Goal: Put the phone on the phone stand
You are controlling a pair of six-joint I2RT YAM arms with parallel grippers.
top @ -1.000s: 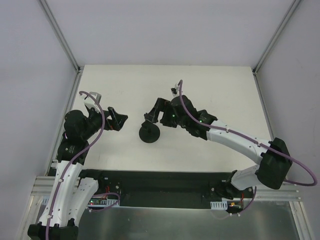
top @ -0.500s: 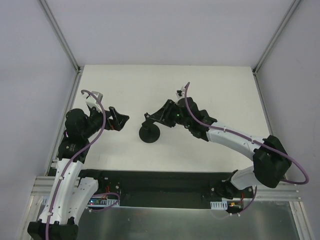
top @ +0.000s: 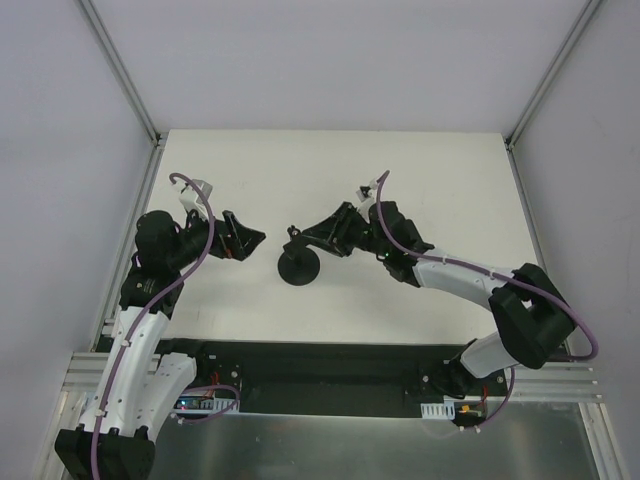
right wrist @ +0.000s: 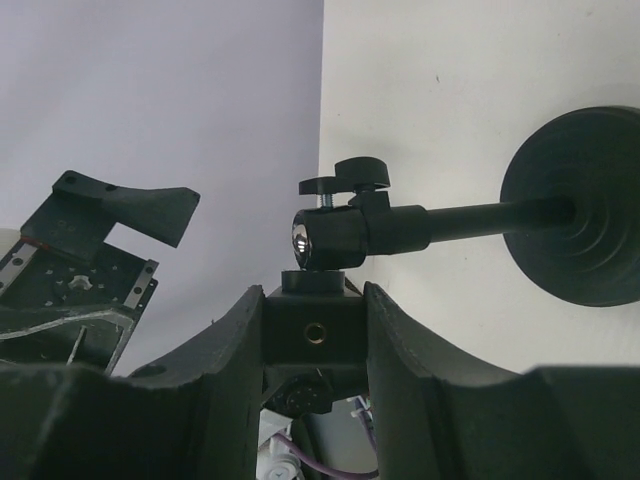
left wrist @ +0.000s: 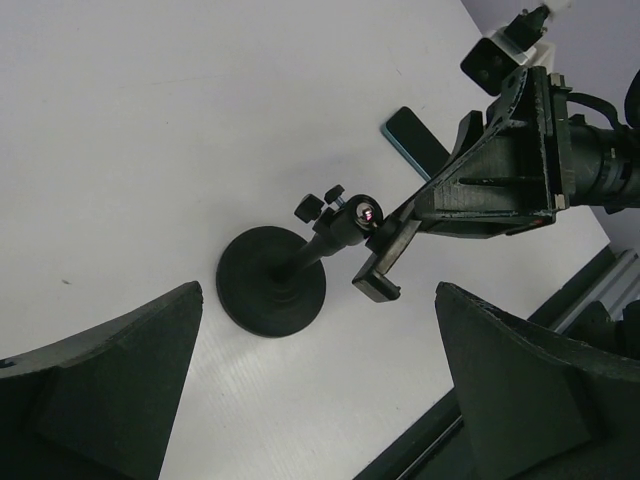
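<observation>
Top bracket of the phone stand (right wrist: 400, 228) is gripped between the part-closed jaws of the right gripper (right wrist: 315, 320); left gripper (top: 252, 238) is held wide open and empty, stand ahead of its jaws; phone (left wrist: 415, 138) is seen flat on table (left wrist: 150, 120) beside the right jaws.

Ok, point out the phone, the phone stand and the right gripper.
phone (left wrist: 414, 136): left wrist view, on its visible end.
phone stand (left wrist: 270, 287): left wrist view, on the round base disc.
right gripper (right wrist: 314, 296): right wrist view, midway between its fingertips.
</observation>
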